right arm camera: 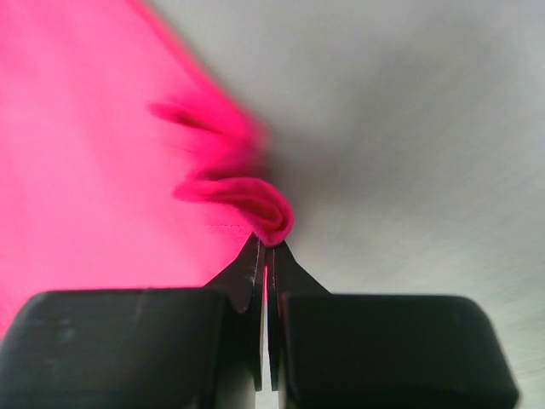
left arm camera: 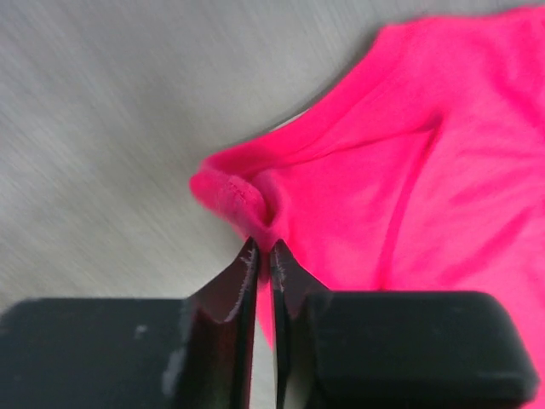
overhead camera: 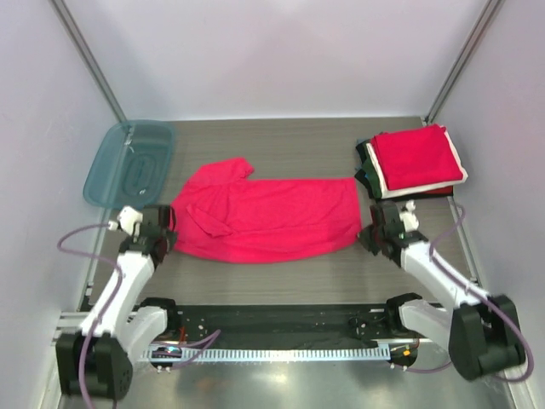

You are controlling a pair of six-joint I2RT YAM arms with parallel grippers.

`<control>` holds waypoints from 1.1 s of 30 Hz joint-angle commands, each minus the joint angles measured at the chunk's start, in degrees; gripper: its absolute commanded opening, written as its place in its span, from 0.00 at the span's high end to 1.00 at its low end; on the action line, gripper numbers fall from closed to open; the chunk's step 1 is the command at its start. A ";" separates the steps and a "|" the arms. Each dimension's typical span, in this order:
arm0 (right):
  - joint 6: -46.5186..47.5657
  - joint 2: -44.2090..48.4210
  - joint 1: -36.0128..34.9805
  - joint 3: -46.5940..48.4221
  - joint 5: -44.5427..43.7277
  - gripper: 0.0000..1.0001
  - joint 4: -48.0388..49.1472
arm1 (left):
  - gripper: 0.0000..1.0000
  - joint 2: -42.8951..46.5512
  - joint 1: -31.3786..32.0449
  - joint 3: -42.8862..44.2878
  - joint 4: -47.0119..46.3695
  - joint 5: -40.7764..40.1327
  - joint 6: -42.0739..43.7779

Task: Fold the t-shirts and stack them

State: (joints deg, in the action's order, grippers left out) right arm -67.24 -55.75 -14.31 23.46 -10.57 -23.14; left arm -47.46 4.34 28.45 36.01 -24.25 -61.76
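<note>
A bright crimson-red t-shirt lies spread across the middle of the table, one sleeve pointing to the back left. My left gripper is shut on the t-shirt's near-left edge, pinching a bunched fold between its fingertips. My right gripper is shut on the t-shirt's near-right corner, the cloth puckered up at its fingertips. A folded stack of t-shirts, red on top with white and dark layers under it, sits at the back right.
A translucent teal plastic tray rests at the back left, by the left wall. A black rail runs along the near edge between the arm bases. Side walls close in on both sides.
</note>
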 commanded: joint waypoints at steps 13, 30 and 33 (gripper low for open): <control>7.48 0.98 8.42 15.94 3.62 0.99 -2.27 | 0.98 -0.56 -1.97 15.65 1.61 -2.75 3.32; 10.91 17.69 8.59 -0.43 2.49 0.99 -12.37 | 0.92 10.19 -1.88 0.65 6.79 2.37 1.20; 10.12 19.53 8.59 -1.23 1.78 0.94 -13.25 | 0.90 10.81 -1.79 0.82 7.94 1.22 0.59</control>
State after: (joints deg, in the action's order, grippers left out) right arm -57.28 -37.82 -5.98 22.76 -6.33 -34.09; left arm -37.52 2.74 29.30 42.48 -21.19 -59.99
